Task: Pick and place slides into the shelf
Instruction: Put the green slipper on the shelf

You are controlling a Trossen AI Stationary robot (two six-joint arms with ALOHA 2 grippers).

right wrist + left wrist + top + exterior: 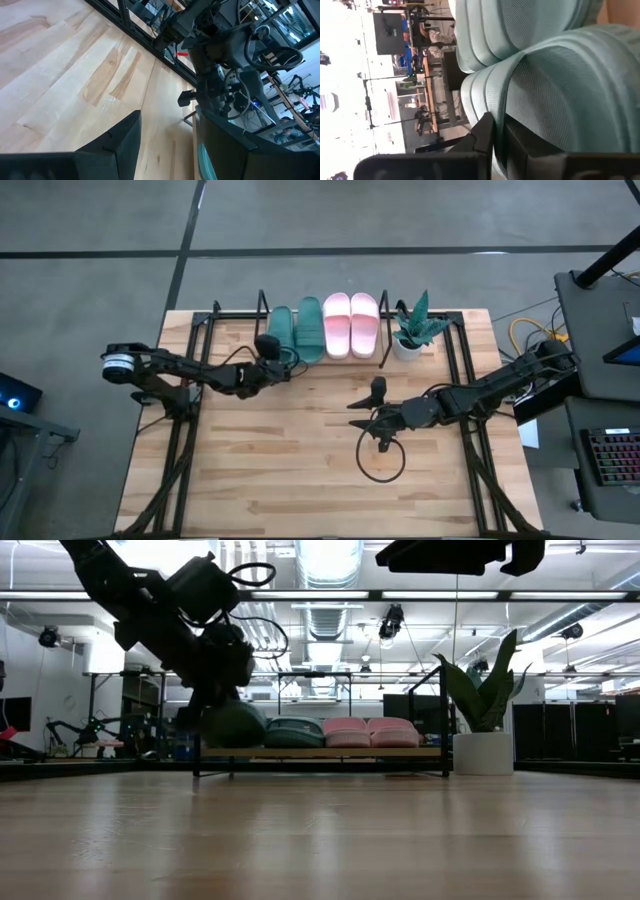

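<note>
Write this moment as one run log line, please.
left gripper: shut at green slide on shelf | right gripper: open, over table | pink slides: shelved

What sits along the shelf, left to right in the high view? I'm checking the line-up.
Left claw → green slides → pink slides → plant.

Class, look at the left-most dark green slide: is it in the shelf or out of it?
In. The dark green slide lies in the shelf beside the other three, with the left gripper shut at its near end.
</note>
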